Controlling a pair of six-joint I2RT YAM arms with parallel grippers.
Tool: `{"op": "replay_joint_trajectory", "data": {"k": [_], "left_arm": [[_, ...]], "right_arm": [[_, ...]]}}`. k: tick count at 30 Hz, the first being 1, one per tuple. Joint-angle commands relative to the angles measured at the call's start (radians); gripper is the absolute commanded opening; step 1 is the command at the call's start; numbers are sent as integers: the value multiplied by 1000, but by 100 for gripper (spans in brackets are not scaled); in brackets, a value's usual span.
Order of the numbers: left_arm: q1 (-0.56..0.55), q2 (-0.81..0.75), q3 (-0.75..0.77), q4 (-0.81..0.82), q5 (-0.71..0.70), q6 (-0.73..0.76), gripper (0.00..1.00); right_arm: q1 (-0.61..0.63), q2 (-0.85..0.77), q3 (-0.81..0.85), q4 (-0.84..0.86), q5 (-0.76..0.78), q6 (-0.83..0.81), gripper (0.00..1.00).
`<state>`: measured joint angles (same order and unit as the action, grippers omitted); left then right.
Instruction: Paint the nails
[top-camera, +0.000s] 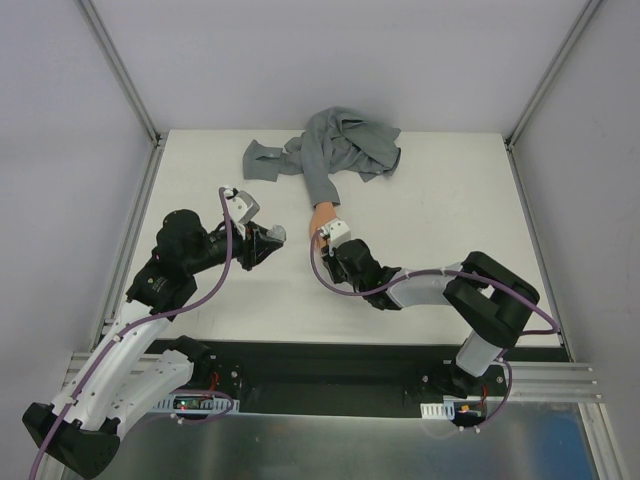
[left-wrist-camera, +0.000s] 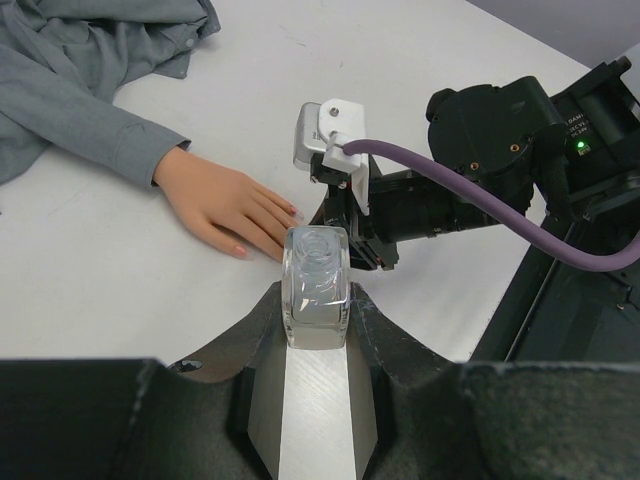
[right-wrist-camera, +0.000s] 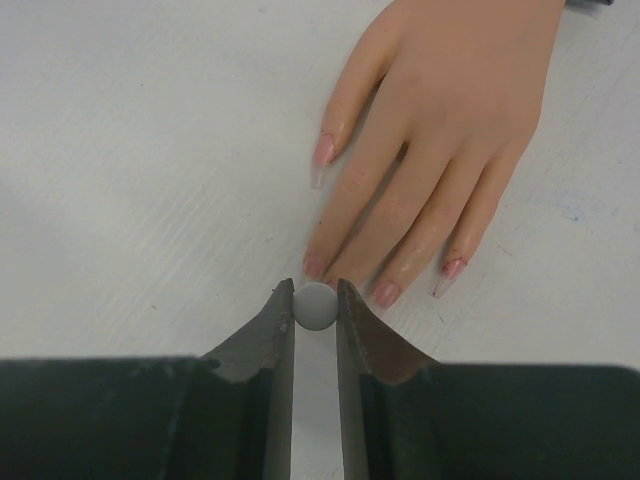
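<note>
The left fingers (left-wrist-camera: 255, 335) are clamping a clear glass bottle (left-wrist-camera: 316, 290), its neck open, near the mannequin hand (left-wrist-camera: 225, 205) lying palm-down on the white counter (left-wrist-camera: 420, 90). The right fingers (right-wrist-camera: 262, 345) are pinching a small grey round cap (right-wrist-camera: 316, 306) just beside the hand's pink nails (right-wrist-camera: 386, 293).

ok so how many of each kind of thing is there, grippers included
hand: 1
shirt: 1
bottle: 1
cap: 1
grippers: 2 (left gripper, right gripper)
total: 6
</note>
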<state>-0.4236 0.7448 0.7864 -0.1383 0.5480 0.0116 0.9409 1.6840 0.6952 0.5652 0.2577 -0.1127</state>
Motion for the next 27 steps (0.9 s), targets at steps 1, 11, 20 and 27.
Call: {"op": "replay_joint_trajectory", "data": {"k": [1, 11, 20, 27], "left_arm": [[9, -13, 1, 52, 27, -9, 0], [9, -10, 2, 51, 29, -10, 0], [9, -4, 4, 51, 27, -9, 0], [9, -1, 4, 54, 30, -10, 0]], "right_arm": [[3, -30, 13, 41, 22, 1, 0], [-10, -26, 41, 41, 44, -10, 0], [-19, -26, 52, 44, 46, -10, 0], [-21, -27, 55, 47, 45, -15, 0]]}}
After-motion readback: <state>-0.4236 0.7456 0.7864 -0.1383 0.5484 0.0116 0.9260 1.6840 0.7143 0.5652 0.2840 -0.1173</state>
